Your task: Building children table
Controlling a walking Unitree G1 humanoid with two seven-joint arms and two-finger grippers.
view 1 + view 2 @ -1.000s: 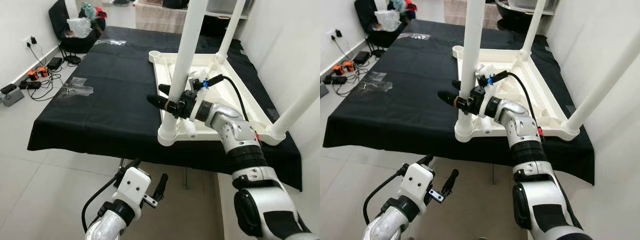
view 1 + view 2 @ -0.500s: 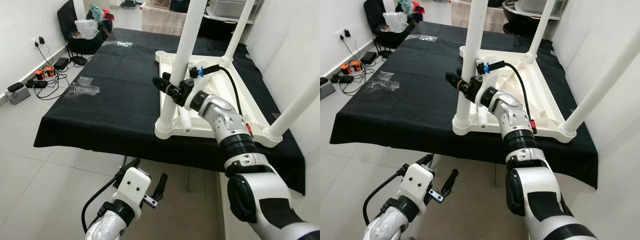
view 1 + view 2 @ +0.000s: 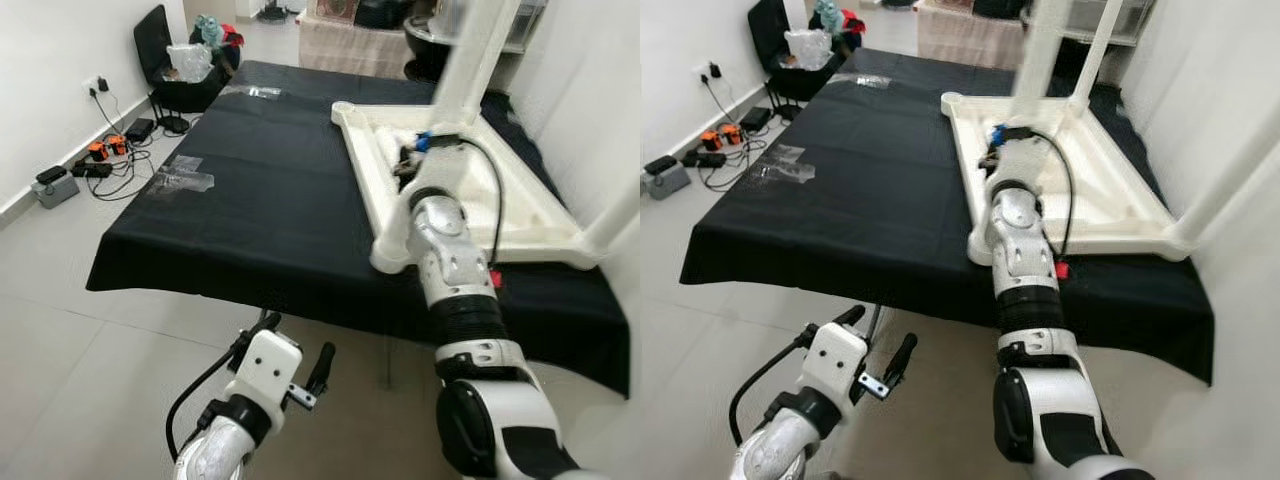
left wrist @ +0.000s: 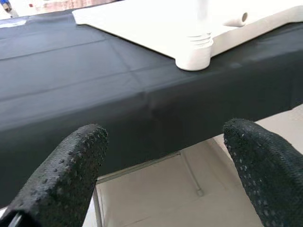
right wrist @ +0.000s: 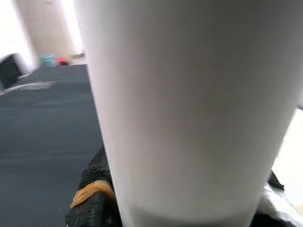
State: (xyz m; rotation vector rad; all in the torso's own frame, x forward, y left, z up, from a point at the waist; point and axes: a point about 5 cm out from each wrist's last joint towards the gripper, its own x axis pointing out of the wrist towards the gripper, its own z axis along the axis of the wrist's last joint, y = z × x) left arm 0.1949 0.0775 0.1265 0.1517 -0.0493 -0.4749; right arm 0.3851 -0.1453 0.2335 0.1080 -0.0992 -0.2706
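Note:
A white children's table (image 3: 520, 235) lies upside down on a black-clothed table (image 3: 250, 200), legs pointing up. Its near-left leg (image 3: 470, 60) rises from the corner socket (image 3: 392, 250) and is blurred. My right arm reaches forward over that corner. Its gripper (image 3: 992, 155) is shut on this leg, mostly hidden behind the wrist. In the right wrist view the white leg (image 5: 189, 104) stands close between the black fingers (image 5: 92, 203). My left gripper (image 3: 290, 345) hangs low before the table's front edge, open and holding nothing (image 4: 163, 142).
Two more white legs stand at the far corner (image 3: 1095, 50) and the right corner (image 3: 620, 215). A black chair with bags (image 3: 180, 60) is at the back left. Cables and power strips (image 3: 100, 155) lie on the floor. A clear plastic scrap (image 3: 185, 175) rests on the cloth.
The whole picture has shifted, so the camera moved. My right forearm now points straight away from me, its fingers no longer sticking out left of the leg. The held leg is now blurred.

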